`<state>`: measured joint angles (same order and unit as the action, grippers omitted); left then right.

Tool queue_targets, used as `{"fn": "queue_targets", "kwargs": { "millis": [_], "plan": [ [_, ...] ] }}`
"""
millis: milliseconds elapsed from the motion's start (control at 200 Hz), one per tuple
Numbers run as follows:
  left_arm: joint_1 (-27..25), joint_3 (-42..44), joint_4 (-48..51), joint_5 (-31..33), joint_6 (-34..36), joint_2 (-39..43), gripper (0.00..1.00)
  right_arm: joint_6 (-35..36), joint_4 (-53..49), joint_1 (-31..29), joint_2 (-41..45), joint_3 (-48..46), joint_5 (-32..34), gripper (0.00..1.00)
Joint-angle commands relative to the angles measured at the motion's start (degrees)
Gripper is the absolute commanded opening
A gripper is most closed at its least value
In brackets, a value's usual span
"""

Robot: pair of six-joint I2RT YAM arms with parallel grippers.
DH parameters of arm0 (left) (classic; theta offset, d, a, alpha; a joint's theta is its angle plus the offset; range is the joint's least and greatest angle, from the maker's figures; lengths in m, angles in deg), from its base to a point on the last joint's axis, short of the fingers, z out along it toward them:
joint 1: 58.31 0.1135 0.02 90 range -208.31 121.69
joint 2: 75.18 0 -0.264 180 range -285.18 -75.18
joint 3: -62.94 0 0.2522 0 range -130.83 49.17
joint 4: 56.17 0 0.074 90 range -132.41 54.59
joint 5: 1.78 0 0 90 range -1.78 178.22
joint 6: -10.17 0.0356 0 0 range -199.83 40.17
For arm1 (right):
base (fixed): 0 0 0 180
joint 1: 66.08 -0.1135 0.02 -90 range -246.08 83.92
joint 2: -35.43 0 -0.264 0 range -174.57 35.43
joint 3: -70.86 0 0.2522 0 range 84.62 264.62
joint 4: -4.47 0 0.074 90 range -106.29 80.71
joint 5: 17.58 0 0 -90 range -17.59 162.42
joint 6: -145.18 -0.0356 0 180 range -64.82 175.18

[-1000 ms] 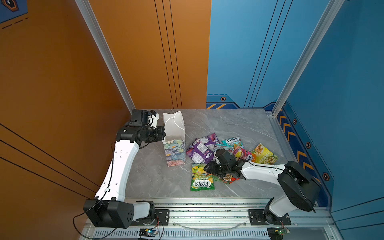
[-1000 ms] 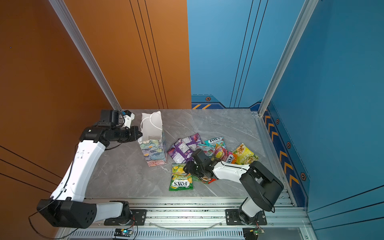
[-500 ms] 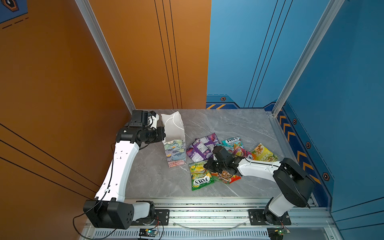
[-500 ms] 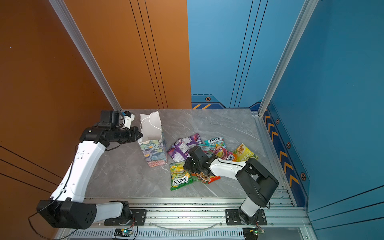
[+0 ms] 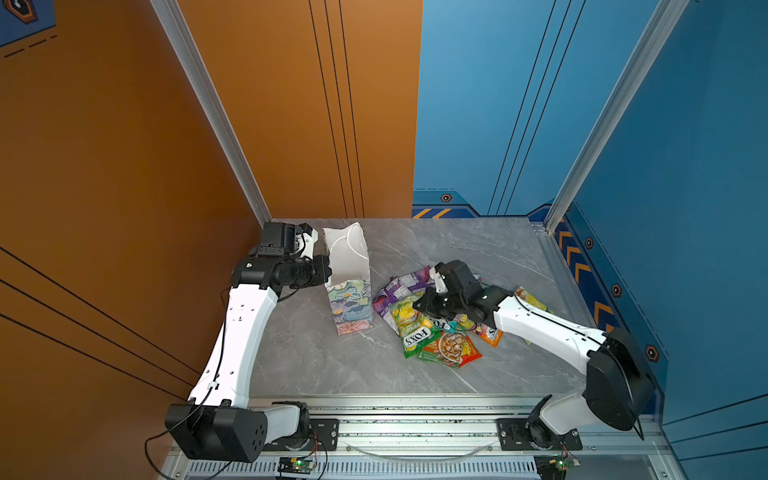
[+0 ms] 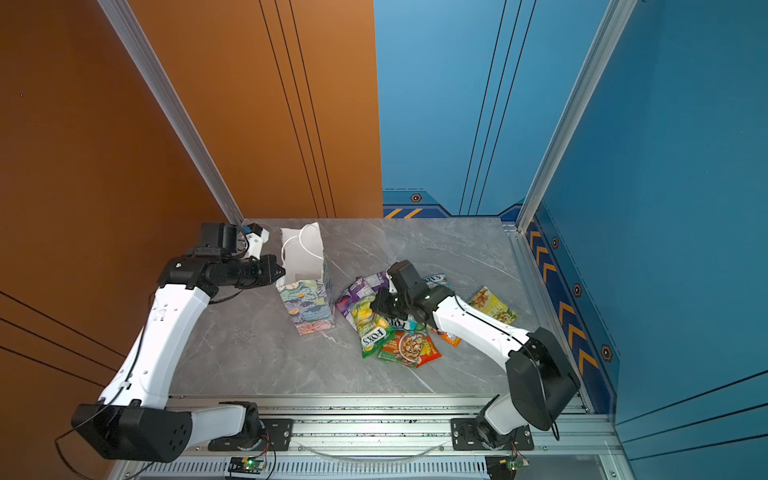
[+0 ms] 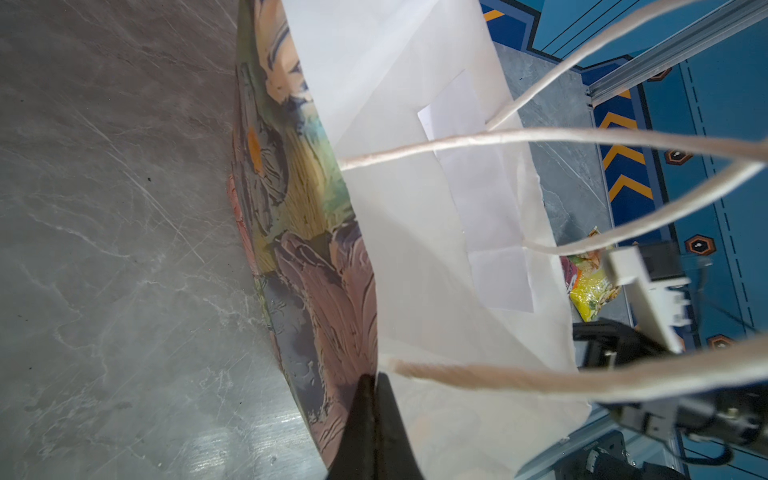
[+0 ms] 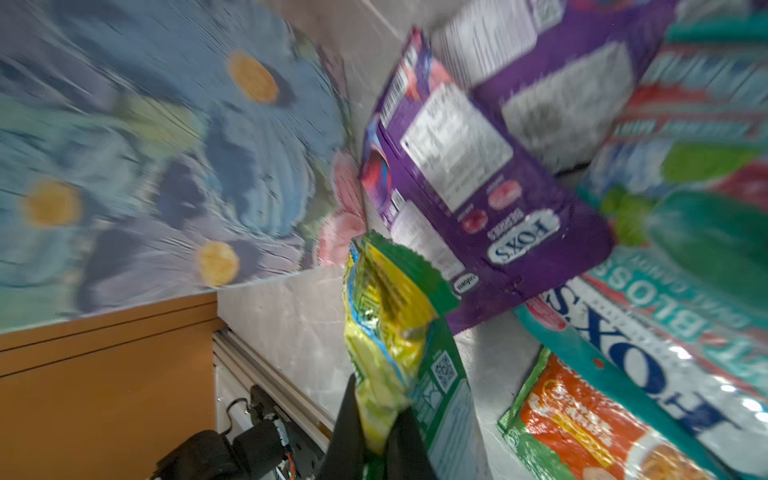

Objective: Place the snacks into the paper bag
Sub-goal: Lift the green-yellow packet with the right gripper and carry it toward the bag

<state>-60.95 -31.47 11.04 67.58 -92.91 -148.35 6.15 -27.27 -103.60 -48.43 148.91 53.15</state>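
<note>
Right pincer (image 8: 374,419) clenched on the glossy green-yellow packet (image 8: 390,316), a grip shown in its wrist view and both top views; left pincer (image 7: 371,399) pinches the upright floral paper bag (image 5: 351,307), nine o'clock of the snack pile (image 5: 446,347).

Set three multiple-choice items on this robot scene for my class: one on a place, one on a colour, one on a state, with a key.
1. In both top views, the bag stands where relative to the snacks?
A) right of them
B) left of them
C) on top of them

2. The packet in the right gripper is:
A) purple
B) orange
C) green-yellow

3. The left gripper is:
A) open, holding nothing
B) shut on a snack
C) shut on the bag's rim

Key:
1. B: the bag is upright on the left, apart from the snacks.
2. C: the right wrist view shows a green-yellow packet pinched in the gripper.
3. C: the left wrist view shows the gripper closed on the rim.
</note>
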Motion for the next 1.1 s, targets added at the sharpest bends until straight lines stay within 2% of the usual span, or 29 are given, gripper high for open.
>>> {"fn": "queue_targets", "kwargs": {
  "millis": [0, 160, 280, 410, 566, 906, 1096],
  "plan": [
    [0.44, 0.90, 0.21, -2.43, 0.21, 1.06, 0.00, 5.21, -6.17, 1.95, 4.07, 7.00, 0.42, 0.00],
    [0.44, 1.14, -0.25, -3.86, 0.20, 1.31, 0.00, 7.65, -4.93, 2.33, 3.24, 16.04, 3.98, 0.00],
    [0.44, 1.27, -0.36, -5.01, 0.57, 1.64, 0.00, 9.86, -3.48, 1.04, 1.06, 23.06, 10.27, 0.00],
    [0.44, 1.54, -0.72, -7.17, 0.66, 2.02, 0.00, 13.88, -3.82, -0.51, -2.79, 32.27, 17.22, 0.00],
    [0.44, 1.10, -1.06, -9.25, 0.75, 2.26, 0.00, 18.96, -5.10, -0.72, -9.13, 44.43, 21.34, 0.00],
    [0.35, 2.37, -1.81, -10.73, 0.56, 2.21, 0.00, 21.79, -8.21, -1.58, -25.29, 70.63, 21.70, 0.00],
    [0.26, 3.55, -3.08, -11.58, -0.45, 2.49, 0.00, 20.89, -5.85, -2.21, -31.74, 78.28, 22.04, 0.00]
  ]
}}
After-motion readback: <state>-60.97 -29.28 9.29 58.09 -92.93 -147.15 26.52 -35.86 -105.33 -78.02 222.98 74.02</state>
